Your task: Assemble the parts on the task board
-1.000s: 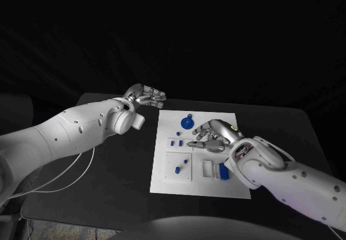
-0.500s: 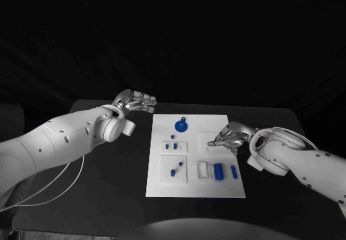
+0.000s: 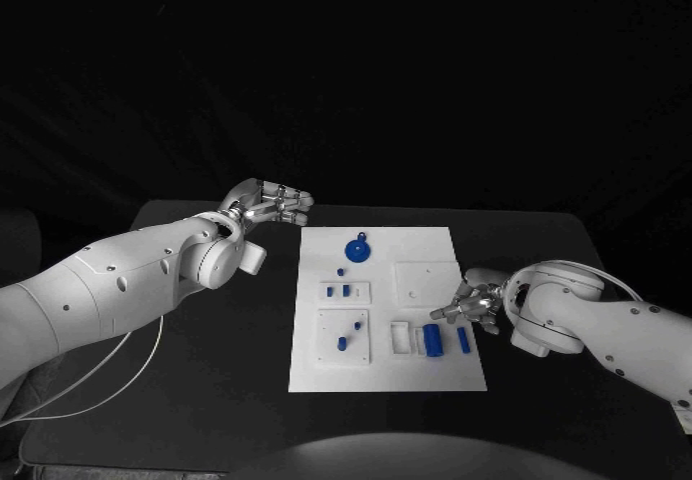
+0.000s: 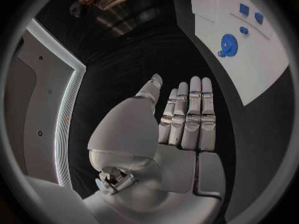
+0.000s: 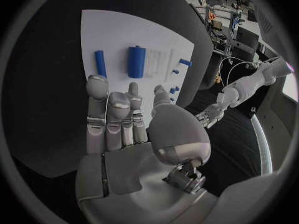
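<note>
Parts point(image 3: 464, 340) lie on the task board point(image 3: 433, 250) mid-bench. Right hand point(image 3: 469, 309) hovers just beside them, fingers point(image 5: 97, 104) apart, empty; left hand point(image 3: 267, 203) idles far left, fingers loosely open. Risk: a clumsy reach could knock the loose blue cylinder point(image 3: 433, 338) rolling.

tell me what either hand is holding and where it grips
Nothing is held. The left hand is open over the bare table, and the right hand is partly curled beside the board.

the left hand point(image 3: 270, 205) is held raised at the end of the left arm point(image 3: 130, 270), fingers extended together, nothing gripped. the right hand point(image 3: 472, 305) is held low, fingers partly curled, nothing gripped.
</note>
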You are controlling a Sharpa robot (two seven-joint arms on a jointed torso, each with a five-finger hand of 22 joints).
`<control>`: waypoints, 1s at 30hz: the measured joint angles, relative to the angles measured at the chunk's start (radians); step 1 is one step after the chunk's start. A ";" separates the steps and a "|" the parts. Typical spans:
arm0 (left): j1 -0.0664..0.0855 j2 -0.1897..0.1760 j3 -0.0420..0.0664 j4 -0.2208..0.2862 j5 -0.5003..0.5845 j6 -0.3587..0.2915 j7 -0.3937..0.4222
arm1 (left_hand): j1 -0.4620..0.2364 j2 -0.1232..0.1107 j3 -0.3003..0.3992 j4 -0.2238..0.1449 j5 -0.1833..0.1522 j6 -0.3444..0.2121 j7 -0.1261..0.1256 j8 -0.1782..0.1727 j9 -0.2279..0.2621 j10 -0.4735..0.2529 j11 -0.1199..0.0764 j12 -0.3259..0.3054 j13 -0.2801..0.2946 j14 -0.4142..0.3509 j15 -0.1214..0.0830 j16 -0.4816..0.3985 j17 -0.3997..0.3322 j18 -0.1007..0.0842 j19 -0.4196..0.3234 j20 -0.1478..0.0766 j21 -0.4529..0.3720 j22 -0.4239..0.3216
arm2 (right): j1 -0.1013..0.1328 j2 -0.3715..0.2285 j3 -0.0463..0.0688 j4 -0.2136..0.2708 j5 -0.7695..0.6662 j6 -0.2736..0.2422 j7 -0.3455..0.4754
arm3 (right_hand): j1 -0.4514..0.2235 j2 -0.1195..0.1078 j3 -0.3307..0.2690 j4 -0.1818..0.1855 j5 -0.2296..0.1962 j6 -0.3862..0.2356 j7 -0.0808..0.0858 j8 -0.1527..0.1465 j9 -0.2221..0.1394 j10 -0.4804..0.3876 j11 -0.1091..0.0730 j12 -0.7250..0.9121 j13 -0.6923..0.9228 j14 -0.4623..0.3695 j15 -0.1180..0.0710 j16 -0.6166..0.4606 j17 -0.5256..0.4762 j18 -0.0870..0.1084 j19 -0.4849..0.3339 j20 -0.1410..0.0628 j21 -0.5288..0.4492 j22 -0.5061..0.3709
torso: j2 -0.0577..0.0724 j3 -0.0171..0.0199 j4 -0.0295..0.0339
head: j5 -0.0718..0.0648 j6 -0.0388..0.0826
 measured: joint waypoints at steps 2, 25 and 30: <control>0.000 0.000 0.000 0.000 0.001 0.002 0.004 | 0.005 0.020 -0.076 0.009 -0.029 0.000 0.000 0.000 0.000 -0.006 0.006 0.000 0.000 0.000 0.000 0.000 0.003 0.000 0.009 0.001 -0.008 -0.018 | -0.002 0.001 -0.007 -0.001 0.000 0.007 -0.020 | -0.009 0.000 0.000 0.000 -0.003 -0.006 0.000 0.000 -0.006 0.000 0.000 0.000 0.004 0.000 0.000 0.002 0.003 0.000 0.000 0.000 0.000 0.002 | 0.000 -0.0004 0.0001 | -0.001 -0.001; -0.001 -0.001 0.000 0.007 0.009 0.018 0.030 | -0.044 0.014 -0.172 0.024 -0.054 -0.030 0.009 0.000 0.000 -0.074 0.027 0.000 0.000 -0.068 0.039 0.000 -0.024 0.000 -0.006 0.023 -0.035 -0.109 | -0.028 0.082 -0.066 -0.063 -0.018 -0.010 -0.085 | -0.029 -0.013 0.001 0.018 -0.040 -0.047 0.015 0.003 -0.043 -0.004 0.004 -0.019 0.016 0.004 0.004 0.004 0.018 0.000 0.000 0.000 0.000 0.019 | 0.002 0.0014 -0.0006 | 0.004 -0.012; -0.001 -0.001 0.000 0.006 0.009 0.019 0.030 | -0.044 0.014 -0.169 0.027 -0.054 -0.030 0.009 0.000 0.000 -0.077 0.030 0.000 0.000 -0.068 0.039 0.000 -0.024 0.000 -0.006 0.023 -0.035 -0.116 | -0.032 0.097 -0.066 -0.072 -0.023 -0.028 -0.085 | -0.019 -0.011 0.016 -0.002 0.004 -0.050 0.014 0.003 0.075 -0.002 0.006 -0.019 0.016 0.004 0.004 0.004 0.020 0.000 0.000 0.000 0.000 0.023 | 0.002 0.0016 -0.0010 | 0.007 -0.016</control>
